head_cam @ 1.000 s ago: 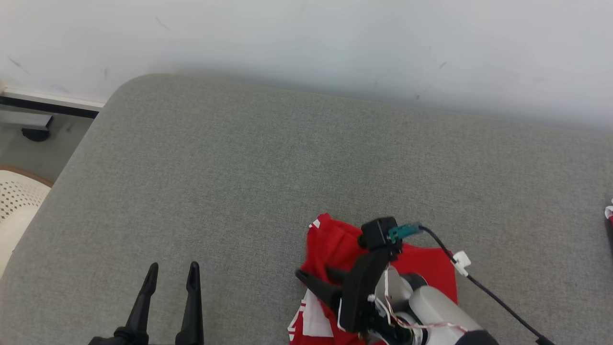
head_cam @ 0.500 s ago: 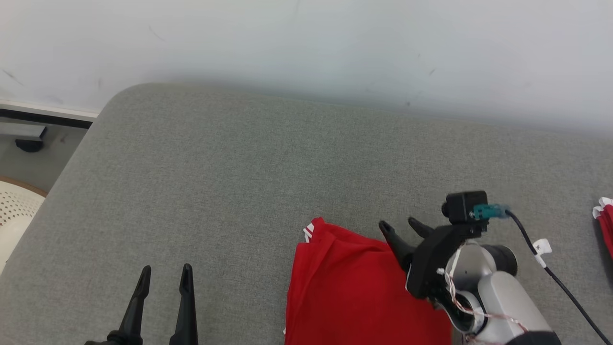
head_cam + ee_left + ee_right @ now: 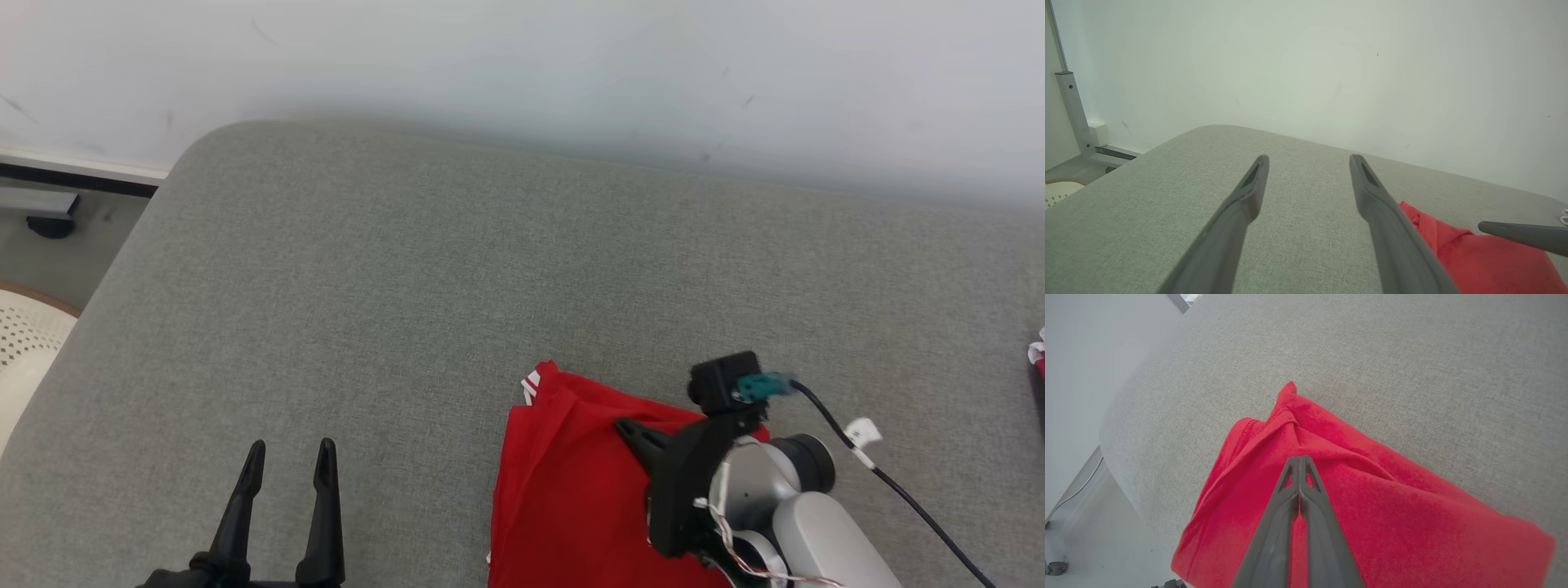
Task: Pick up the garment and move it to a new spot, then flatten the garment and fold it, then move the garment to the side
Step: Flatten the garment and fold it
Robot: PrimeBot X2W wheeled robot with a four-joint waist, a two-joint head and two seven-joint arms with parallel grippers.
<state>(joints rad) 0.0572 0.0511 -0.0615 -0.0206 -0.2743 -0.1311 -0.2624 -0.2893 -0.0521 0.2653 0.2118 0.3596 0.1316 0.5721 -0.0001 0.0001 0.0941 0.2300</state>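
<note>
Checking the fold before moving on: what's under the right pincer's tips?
The red garment, lying on the grey cushion; the right pincer is shut over a crease. What's beneath the cloth is covered.

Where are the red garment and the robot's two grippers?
Garment (image 3: pixel 571 498): head view, on its flat red middle.
Left gripper (image 3: pixel 291 447): head view, midway between its fingertips.
Right gripper (image 3: pixel 1298 458): right wrist view, at its closed fingertips.

The garment (image 3: pixel 1392 510) is soft, matt red knit cloth with stitched hems. The table (image 3: pixel 408 286) wears coarse grey woven fabric. The right hand (image 3: pixel 1299 458) is matt dark plastic, its forearm (image 3: pixel 816 531) glossy pale plastic. The wall (image 3: pixel 522 57) is smooth.
</note>
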